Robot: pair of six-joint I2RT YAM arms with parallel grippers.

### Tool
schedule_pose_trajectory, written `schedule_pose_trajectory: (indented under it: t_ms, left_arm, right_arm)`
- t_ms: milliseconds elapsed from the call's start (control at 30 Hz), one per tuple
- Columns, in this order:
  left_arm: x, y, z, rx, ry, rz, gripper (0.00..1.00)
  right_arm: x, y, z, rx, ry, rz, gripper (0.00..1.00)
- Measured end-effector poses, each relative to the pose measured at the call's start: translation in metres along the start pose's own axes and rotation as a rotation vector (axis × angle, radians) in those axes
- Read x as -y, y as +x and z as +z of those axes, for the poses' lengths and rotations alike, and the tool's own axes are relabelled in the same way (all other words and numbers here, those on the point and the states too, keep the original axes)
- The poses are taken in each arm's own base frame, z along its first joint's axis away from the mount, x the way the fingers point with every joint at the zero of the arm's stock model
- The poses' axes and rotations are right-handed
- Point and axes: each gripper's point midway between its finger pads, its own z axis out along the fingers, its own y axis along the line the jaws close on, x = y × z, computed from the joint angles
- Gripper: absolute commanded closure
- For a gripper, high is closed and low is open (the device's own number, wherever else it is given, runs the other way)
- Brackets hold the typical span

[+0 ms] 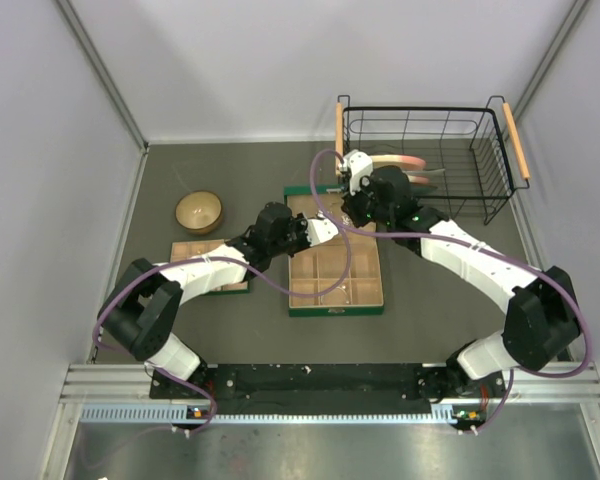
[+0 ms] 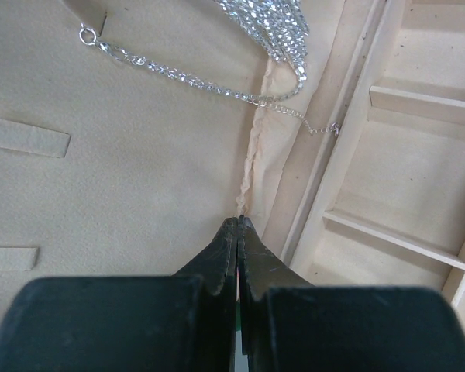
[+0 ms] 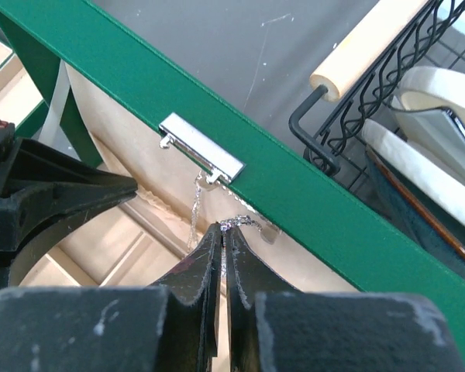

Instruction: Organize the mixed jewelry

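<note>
My right gripper [image 3: 223, 229] is clenched, and from its wrist view a bit of the fine silver chain [image 2: 194, 77] looks pinched at the fingertips. One strand hangs loose just below the metal clasp [image 3: 201, 147] on the green lid [image 3: 310, 194]. I judge I'm holding it high so the necklace hangs straight against the lid's beige lining and doesn't bunch up.

From the left wrist camera, most of the chain lies slack across that lining. There is a glittering bundle at the top, and the thin tail end reaches toward the compartments of the box [image 1: 335, 311].

My left gripper [image 2: 239, 223] is closed on the gathered edge of the lining's fabric pocket. Its tips sit near the compartment wall, probably to steady the lining or tuck in the chain.

The necklace isn't seated yet. My guess is it needs threading under the fabric tabs [image 2: 27, 138], and pulling too hard risks a snag.
</note>
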Motion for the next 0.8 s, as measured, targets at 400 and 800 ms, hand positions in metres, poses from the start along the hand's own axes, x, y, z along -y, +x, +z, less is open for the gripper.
schedule_pose_trajectory:
  t_ms: [400,800]
  left_arm:
    - [0.004,0.002,-0.001,-0.009,0.034,0.002,1.0]
    - [0.013,-0.004,-0.004,0.005,0.094,0.012,1.0]
  right_arm:
    - [0.003,-0.017,-0.002,0.023,0.004,-0.028,1.0]
    - [0.004,-0.014,0.001,0.012,0.01,-0.042,1.0]
